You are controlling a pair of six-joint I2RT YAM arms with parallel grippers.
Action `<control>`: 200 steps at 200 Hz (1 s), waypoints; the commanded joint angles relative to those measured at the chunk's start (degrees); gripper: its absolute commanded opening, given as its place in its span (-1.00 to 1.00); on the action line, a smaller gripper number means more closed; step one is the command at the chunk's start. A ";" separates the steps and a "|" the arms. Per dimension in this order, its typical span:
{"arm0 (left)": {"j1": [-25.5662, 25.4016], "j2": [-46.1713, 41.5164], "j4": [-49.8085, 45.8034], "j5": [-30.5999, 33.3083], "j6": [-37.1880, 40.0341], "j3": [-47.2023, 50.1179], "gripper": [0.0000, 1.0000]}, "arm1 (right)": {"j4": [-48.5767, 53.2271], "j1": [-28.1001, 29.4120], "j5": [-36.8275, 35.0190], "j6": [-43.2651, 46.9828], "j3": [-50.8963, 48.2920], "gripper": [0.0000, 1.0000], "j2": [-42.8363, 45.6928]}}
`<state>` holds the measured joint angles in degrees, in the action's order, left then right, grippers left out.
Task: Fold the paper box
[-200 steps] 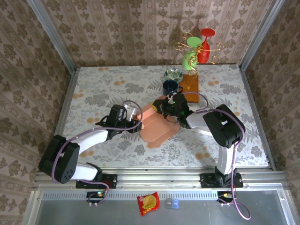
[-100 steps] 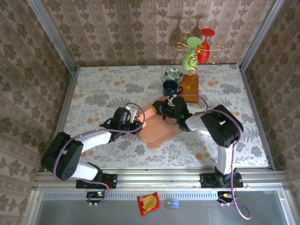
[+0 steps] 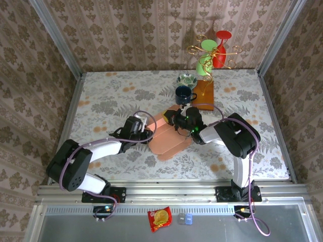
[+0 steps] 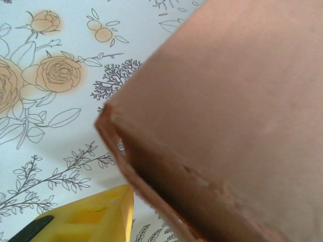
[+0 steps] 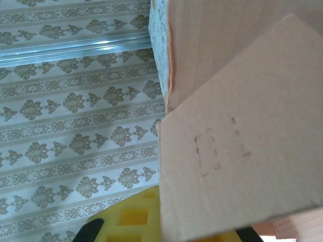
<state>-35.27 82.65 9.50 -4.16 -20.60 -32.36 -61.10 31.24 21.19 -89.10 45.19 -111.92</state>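
Our left gripper [image 3: 144,132] has slid in to the left edge of the paper box [image 3: 169,137]; we cannot tell how wide its jaws stand. Our right gripper [image 3: 177,120] is clamped tight on a raised flap [image 5: 242,166]. The salmon-brown box lies partly folded mid-table [image 3: 111,96], between both grippers, its panels creased.

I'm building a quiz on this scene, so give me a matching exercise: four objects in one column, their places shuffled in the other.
1 paper box
2 blue cup
3 snack packet
4 red glass

A raised up, far right corner
B on the near metal ledge
C middle of the table
D just beyond the box

Pairs: 1-C, 2-D, 3-B, 4-A
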 commanded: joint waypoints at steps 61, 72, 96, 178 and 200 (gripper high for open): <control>-2.66 2.98 -4.22 8.47 -5.96 -4.62 -0.66 | 0.28 1.16 -1.89 -0.97 -1.60 -1.00 -2.32; -3.00 3.37 -5.03 9.46 -6.92 -5.15 -0.74 | 0.28 1.27 -2.00 -1.40 -1.51 -1.00 -2.34; -3.65 4.13 -6.44 11.27 -8.55 -6.45 -0.94 | -0.15 1.62 -2.84 -2.92 -1.63 -1.00 -2.25; -4.84 3.85 -11.58 17.09 -10.71 -10.00 -1.00 | 12.08 1.89 -4.74 -1.96 -0.71 -0.28 5.92; -4.83 2.94 -13.41 18.25 -10.15 -10.90 -1.00 | 24.07 0.93 -4.64 1.29 1.20 0.07 12.15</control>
<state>-39.62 87.05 -0.97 10.83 -30.50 -41.15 -51.29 32.53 16.12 -91.18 44.58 -106.74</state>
